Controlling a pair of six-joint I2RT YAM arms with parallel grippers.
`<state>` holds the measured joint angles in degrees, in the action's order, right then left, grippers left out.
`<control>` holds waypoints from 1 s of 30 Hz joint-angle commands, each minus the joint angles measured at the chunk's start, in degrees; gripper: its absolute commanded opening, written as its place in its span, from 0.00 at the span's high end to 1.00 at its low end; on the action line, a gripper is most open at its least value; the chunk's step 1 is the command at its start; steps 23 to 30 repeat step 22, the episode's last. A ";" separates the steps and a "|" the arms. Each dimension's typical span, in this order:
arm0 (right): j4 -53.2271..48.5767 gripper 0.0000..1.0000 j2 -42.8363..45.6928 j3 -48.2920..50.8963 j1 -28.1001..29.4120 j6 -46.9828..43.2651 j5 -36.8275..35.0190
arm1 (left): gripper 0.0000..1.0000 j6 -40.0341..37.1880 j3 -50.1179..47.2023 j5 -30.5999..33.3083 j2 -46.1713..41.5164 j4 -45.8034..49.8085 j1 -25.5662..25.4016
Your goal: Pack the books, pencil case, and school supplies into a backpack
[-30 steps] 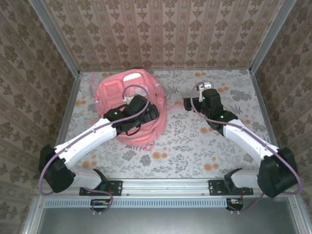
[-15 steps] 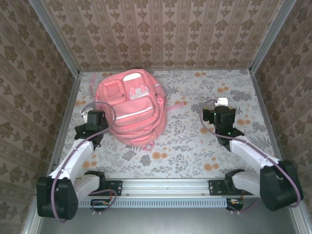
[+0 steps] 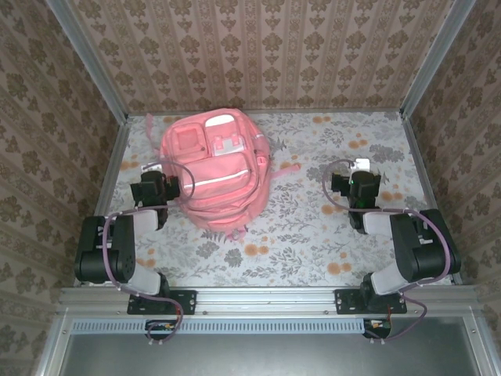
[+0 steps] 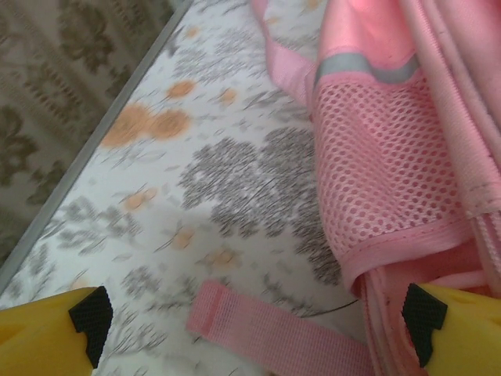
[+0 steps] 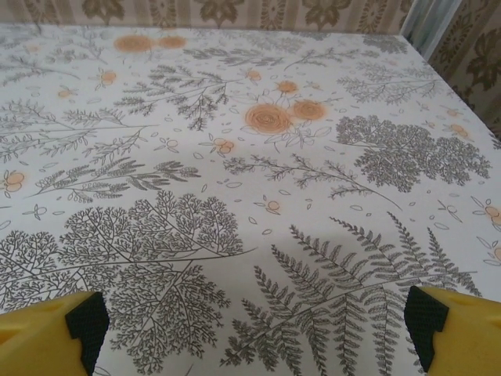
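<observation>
The pink backpack [image 3: 215, 168] lies flat at the back left of the table, front pockets up and closed. My left gripper [image 3: 149, 184] sits low beside its left edge, open. In the left wrist view the yellow fingers [image 4: 47, 333] stand wide apart, and the left gripper [image 4: 258, 338] hovers over a loose pink strap [image 4: 274, 333]. The backpack's mesh side pocket [image 4: 383, 172] is just to the right. My right gripper [image 3: 358, 182] is open over bare cloth on the right, with nothing between the fingers [image 5: 462, 333]. The books, pencil case and school supplies are out of view.
A floral cloth [image 5: 250, 196] covers the table. Patterned walls close it in on three sides, and a metal rail [image 4: 117, 117] runs along the left edge close to my left gripper. Both arms are folded back near their bases.
My left arm has pulled off the top of the backpack to its left side and folded back. The right arm has drawn back too. The backpack has shifted slightly.
</observation>
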<state>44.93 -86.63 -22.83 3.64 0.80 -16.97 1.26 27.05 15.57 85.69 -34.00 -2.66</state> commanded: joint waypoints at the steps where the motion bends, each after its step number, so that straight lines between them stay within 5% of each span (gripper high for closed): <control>1: 12.41 0.00 -1.14 3.60 -0.30 1.10 4.80 | 0.00 -3.82 -4.75 -9.94 2.60 -17.29 0.61; 5: 5.18 0.00 -0.90 0.14 -0.78 0.85 7.01 | 0.00 -2.94 -4.31 -9.31 2.16 -15.51 0.85; 30: 5.08 0.00 -1.00 -0.04 -1.44 1.23 8.52 | 0.00 -3.52 -4.20 -9.86 2.20 -15.47 0.66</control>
